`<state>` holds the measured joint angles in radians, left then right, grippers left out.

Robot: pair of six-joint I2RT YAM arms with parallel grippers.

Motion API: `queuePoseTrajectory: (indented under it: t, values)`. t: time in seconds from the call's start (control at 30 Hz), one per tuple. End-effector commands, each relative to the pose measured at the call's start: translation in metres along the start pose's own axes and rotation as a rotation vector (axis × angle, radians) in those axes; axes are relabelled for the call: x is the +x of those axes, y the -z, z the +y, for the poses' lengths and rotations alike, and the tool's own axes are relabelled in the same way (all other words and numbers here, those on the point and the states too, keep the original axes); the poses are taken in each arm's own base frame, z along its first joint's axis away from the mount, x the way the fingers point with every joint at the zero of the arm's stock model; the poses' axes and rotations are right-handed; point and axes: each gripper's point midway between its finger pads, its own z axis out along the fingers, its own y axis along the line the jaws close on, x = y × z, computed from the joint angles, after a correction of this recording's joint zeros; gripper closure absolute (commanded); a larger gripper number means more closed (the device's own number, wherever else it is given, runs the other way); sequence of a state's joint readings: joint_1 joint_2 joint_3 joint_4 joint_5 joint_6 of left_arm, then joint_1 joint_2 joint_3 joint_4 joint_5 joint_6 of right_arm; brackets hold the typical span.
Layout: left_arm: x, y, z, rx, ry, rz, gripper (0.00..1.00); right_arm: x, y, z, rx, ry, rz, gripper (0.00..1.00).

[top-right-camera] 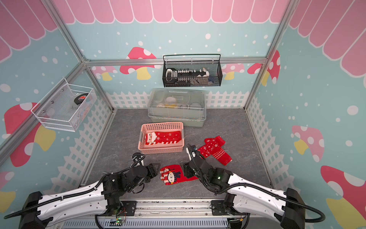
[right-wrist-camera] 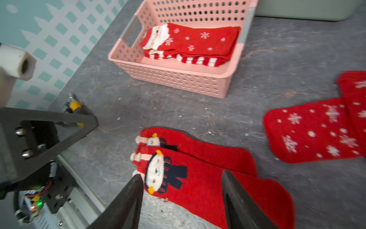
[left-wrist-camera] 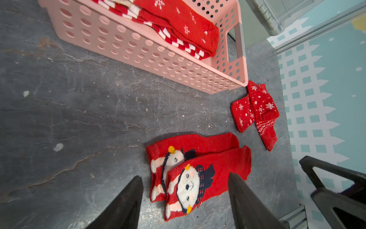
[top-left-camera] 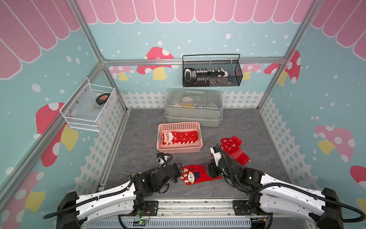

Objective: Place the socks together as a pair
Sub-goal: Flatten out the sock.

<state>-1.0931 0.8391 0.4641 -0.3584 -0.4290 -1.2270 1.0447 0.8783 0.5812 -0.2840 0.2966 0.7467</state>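
Two red socks with white faces (top-left-camera: 195, 175) (top-right-camera: 174, 175) lie overlapped on the grey floor, cuffs side by side, in both top views. My left gripper (top-left-camera: 178, 172) (left-wrist-camera: 185, 177) stands open at their cuff end, with the face cuffs (left-wrist-camera: 188, 188) between its fingers and nothing held. My right gripper (top-left-camera: 208, 170) (right-wrist-camera: 181, 174) stands open over the upper sock (right-wrist-camera: 198, 188) near the foot end, jaws apart and gripping nothing. Two red snowflake socks (top-left-camera: 233, 149) (right-wrist-camera: 316, 130) lie crossed to the right. More red socks (top-left-camera: 179, 137) rest stacked in the basket.
The pink perforated basket (top-left-camera: 179, 124) sits just behind the grippers. A clear-lidded bin (top-left-camera: 193, 108) stands at the back. A black wire basket (top-left-camera: 212, 71) hangs on the back wall and a white mesh basket (top-left-camera: 89, 107) on the left wall.
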Motion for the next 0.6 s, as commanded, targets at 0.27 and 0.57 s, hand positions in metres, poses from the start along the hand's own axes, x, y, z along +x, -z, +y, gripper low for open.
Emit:
queuePoseTrajectory:
  t: [0.27,0.57]
  values:
    - [0.058,-0.024,-0.005,-0.032,0.013,0.171,0.44,0.07,-0.021,-0.099,0.264,-0.156,0.199,0.44]
    - [0.089,-0.038,0.001,-0.1,-0.019,0.236,0.53,0.098,-0.028,-0.116,0.283,-0.242,0.226,0.47]
